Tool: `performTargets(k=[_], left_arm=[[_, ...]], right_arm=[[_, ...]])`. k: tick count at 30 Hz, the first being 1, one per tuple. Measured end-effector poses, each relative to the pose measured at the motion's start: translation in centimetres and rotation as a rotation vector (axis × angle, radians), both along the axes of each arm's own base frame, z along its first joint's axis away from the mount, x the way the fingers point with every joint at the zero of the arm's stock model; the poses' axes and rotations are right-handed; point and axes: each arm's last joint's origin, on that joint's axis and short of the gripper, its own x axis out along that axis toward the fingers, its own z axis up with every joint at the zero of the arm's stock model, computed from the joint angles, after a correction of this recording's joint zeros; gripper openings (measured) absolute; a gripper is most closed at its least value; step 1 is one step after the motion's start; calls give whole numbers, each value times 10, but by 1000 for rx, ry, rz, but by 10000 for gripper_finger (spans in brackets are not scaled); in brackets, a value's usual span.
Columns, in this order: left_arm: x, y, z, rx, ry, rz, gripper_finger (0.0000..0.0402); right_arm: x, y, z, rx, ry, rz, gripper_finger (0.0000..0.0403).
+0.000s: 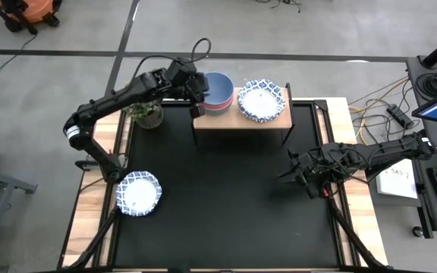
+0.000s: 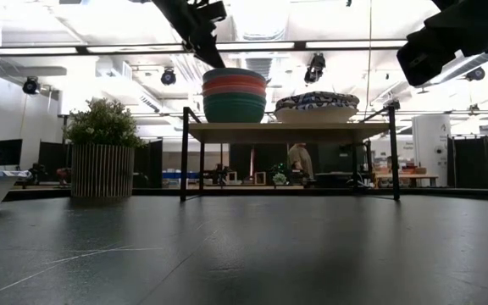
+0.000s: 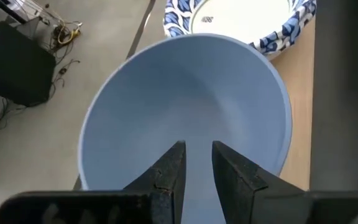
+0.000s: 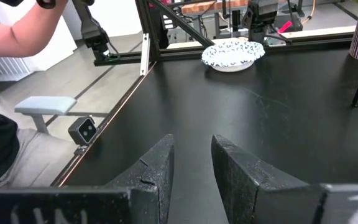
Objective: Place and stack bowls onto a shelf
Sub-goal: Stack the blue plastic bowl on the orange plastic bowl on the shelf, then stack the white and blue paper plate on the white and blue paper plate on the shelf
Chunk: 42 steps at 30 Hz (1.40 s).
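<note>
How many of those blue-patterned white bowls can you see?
2 clearly: one on the shelf beside the coloured stack, patterned bowl; one loose on the table's front-left corner. Others may be nested beneath the shelf one.

Both arms matte black, jointed tube segments w/ black cables looped alongside; left arm (image 1: 108, 102) has white band, left of frame.

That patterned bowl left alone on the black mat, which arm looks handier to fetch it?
Probably the left. The patterned bowl lies on the left arm's side. The left gripper hovers over the stacked bowls; the right gripper waits across the mat.
</note>
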Motion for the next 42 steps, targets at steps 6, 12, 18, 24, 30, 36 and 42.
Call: performTargets(k=[6,12,18,24,30,36,42], left_arm=[[0,0,-2,-10,5,5,61],[1,0,-14,-27,26,8,61],[3,1,-16,-21,10,9,61],[1,-3,-2,-14,-43,16,61],[-12,-45,17,-193,-54,58,61],[-21,-120,8,-476,83,128,61],[-32,-191,-15,-649,256,280,61]], right_arm=[[0,0,0,0,-1,0,98],[0,0,0,1,0,-1,98],[0,0,0,1,0,-1,98],[0,0,0,2,1,-1,98],[0,0,0,11,4,-3,98],[0,0,-1,11,7,-3,98],[0,0,-2,9,11,-3,98]])
